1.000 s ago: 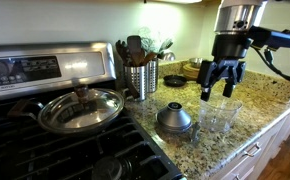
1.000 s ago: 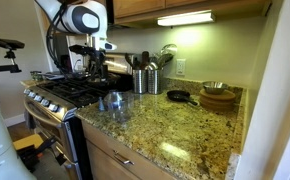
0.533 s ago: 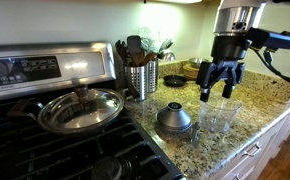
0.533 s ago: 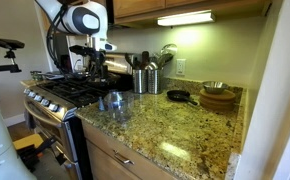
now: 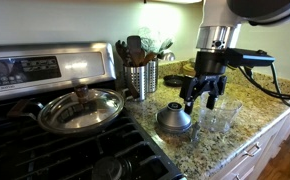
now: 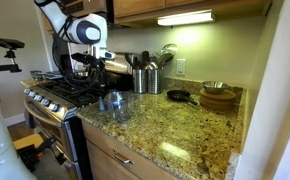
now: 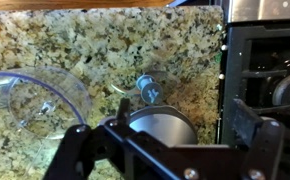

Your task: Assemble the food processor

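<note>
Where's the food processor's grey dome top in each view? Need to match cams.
In an exterior view: dome top low centre on the counter, just right of the stove.
In an exterior view: small, left of centre, by the stove.
Wrist view: bottom centre, framed by the jaws.
Shared landmark: the stove.

- 1 arm (image 5: 217, 40) comes in from up top, wrist aimed pretty much straight down
- pincer (image 5: 201, 101) hangs low, jaws spread wide, nothing gripped
- wrist view: both fingers (image 7: 78, 150) showing, well apart
</note>
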Robot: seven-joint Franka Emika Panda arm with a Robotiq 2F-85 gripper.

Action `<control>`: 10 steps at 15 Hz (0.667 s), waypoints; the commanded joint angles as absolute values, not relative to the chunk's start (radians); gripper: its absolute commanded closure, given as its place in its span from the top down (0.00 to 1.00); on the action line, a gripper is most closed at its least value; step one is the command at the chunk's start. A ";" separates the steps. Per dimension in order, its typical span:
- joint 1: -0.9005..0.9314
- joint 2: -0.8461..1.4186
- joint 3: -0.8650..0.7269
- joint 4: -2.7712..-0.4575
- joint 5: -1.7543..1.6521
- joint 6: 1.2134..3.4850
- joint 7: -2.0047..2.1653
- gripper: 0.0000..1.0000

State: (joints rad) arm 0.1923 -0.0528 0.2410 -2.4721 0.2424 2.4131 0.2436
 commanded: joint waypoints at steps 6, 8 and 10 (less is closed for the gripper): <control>0.204 0.056 0.231 -2.435 0.231 2.458 0.270 0.84; 0.204 0.074 0.227 -2.437 0.217 2.476 0.289 0.96; 0.207 0.084 0.223 -2.446 0.195 2.500 0.316 0.94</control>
State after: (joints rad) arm 0.1945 0.0642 0.2381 -2.4417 0.2338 2.4578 0.2598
